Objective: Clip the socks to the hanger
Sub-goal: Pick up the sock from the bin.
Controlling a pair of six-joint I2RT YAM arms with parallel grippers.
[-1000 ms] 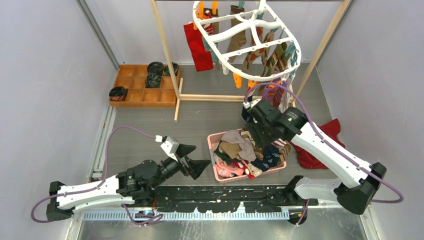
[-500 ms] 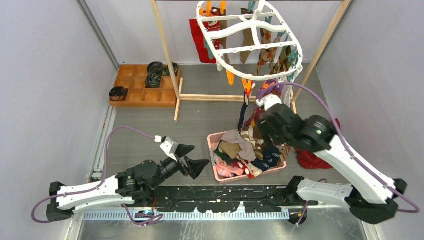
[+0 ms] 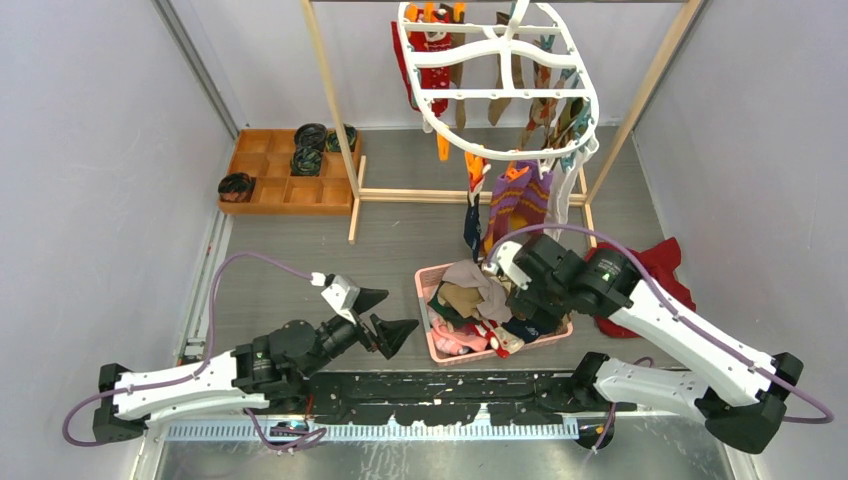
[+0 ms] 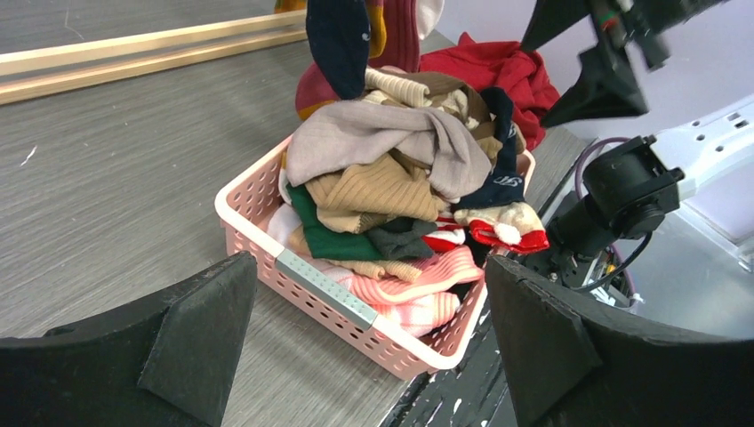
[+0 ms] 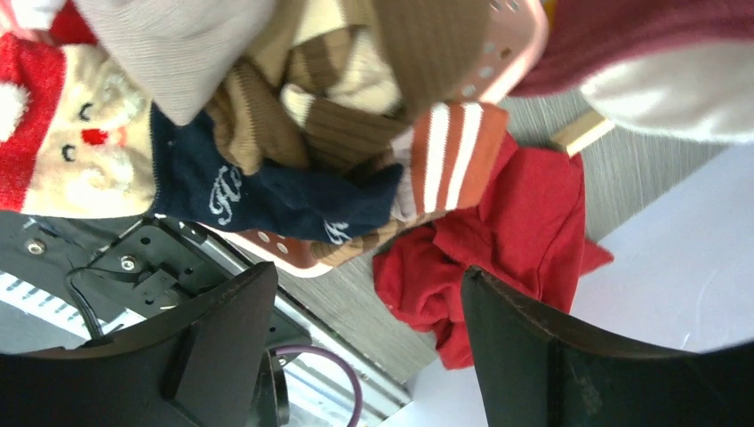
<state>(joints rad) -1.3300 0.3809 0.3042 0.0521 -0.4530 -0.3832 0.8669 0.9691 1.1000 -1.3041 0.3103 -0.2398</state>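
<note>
Hanger [image 3: 500, 91] only overhead; socks [image 4: 391, 178] everywhere

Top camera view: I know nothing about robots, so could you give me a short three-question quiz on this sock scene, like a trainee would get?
1. True or false: the left gripper is holding a sock.
2. Relative to the pink basket, where does the plain red cloth lie? A) inside it B) on the table beside it C) underneath it
3. Fill in: the ___ gripper hangs over the socks piled in the basket.

Key: 1 false, it is open and empty. 2 B. 3 the right gripper.
</note>
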